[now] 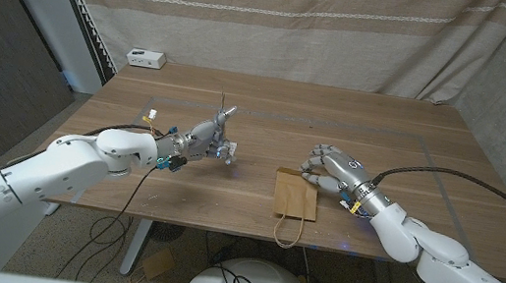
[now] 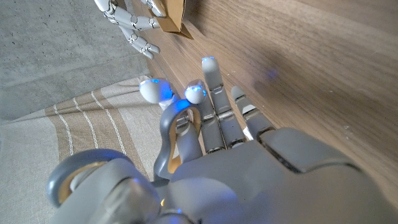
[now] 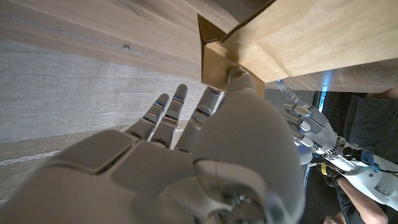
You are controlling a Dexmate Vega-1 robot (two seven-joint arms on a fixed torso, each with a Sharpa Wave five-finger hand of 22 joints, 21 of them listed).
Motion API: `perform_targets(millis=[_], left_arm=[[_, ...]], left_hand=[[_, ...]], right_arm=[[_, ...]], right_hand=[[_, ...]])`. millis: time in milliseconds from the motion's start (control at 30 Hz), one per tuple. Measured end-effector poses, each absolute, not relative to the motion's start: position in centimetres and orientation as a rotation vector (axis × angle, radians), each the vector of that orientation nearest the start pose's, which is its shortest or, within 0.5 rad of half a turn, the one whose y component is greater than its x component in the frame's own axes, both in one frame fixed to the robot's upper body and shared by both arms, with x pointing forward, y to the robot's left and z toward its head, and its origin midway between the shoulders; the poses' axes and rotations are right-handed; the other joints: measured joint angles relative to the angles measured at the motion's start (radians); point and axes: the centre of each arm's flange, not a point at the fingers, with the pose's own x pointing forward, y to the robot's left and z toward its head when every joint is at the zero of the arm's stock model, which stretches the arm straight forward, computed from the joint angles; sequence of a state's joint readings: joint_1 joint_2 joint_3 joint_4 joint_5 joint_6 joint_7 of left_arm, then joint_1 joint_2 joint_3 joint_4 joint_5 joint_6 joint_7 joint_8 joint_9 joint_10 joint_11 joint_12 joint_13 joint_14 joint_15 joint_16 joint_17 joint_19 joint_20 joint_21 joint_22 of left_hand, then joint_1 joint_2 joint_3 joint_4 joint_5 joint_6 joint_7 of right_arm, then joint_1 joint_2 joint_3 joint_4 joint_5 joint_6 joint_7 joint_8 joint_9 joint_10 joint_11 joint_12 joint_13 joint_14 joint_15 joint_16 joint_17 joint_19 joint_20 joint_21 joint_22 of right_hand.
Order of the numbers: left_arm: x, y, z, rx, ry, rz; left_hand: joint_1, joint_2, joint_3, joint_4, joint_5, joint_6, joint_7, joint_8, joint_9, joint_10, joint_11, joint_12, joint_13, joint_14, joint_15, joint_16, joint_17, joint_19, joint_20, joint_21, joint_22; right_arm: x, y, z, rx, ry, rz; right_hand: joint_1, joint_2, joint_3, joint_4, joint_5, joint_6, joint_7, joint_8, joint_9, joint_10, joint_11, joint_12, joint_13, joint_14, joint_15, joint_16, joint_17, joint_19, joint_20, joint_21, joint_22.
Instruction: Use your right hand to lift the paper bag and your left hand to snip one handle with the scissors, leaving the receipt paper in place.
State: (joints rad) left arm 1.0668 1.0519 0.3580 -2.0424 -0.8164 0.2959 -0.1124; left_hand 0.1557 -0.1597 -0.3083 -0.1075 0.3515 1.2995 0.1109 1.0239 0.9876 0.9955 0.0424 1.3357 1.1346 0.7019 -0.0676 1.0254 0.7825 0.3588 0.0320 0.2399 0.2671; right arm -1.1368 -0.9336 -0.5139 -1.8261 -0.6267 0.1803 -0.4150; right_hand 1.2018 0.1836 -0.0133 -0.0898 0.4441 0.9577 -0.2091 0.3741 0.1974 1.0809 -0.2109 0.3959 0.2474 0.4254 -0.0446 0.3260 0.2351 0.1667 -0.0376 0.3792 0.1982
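Note:
A brown paper bag (image 1: 295, 195) lies flat near the table's front edge, one twine handle (image 1: 287, 232) trailing toward me. My right hand (image 1: 329, 166) is at the bag's far right corner. In the right wrist view its thumb tip (image 3: 239, 75) touches that corner of the paper bag (image 3: 217, 62), while the other fingers stretch out beside it. My left hand (image 1: 205, 141) is left of the bag and grips the scissors (image 1: 222, 115), blades pointing up. In the left wrist view the fingers pass through the scissors' grey handle loops (image 2: 175, 134).
A small white box (image 1: 146, 58) sits at the table's far left corner. A beige curtain hangs behind the table. Bare wood lies between my two hands and across the far half of the table (image 1: 356, 116).

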Motion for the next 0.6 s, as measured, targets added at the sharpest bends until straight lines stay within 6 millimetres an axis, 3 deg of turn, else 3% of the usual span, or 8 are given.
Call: perform_targets(millis=[200,600], left_arm=[[52.6,24.0,-4.5,0.366,-0.188,-0.582],[52.6,23.5,-4.7,0.366,-0.194,-0.582]], left_hand=[[0.0,0.0,0.0,0.0,0.0,0.0,0.0,0.0,-0.01,0.001,0.0,0.002,0.0,0.0,0.0,0.009,0.0,0.0,0.0,0.0,0.004],[0.002,0.001,0.0,0.0,0.0,-0.001,0.001,0.0,-0.008,0.0,0.0,0.005,0.007,0.0,0.0,0.015,-0.003,0.0,0.0,0.0,0.01]], right_arm=[[52.2,-22.9,-9.0,-1.365,-0.974,0.062],[52.4,-23.3,-6.6,-1.414,-1.023,-0.011]], right_hand=[[0.005,0.002,0.004,0.004,-0.015,0.0,0.0,-0.005,0.001,0.0,0.0,0.006,0.002,0.0,0.0,0.0,0.0,0.039,-0.003,0.018,0.005],[0.013,0.002,0.008,0.009,-0.022,0.003,-0.004,-0.011,0.007,0.0,0.0,0.008,0.002,0.0,0.0,0.0,0.005,0.039,-0.003,0.019,0.009]])
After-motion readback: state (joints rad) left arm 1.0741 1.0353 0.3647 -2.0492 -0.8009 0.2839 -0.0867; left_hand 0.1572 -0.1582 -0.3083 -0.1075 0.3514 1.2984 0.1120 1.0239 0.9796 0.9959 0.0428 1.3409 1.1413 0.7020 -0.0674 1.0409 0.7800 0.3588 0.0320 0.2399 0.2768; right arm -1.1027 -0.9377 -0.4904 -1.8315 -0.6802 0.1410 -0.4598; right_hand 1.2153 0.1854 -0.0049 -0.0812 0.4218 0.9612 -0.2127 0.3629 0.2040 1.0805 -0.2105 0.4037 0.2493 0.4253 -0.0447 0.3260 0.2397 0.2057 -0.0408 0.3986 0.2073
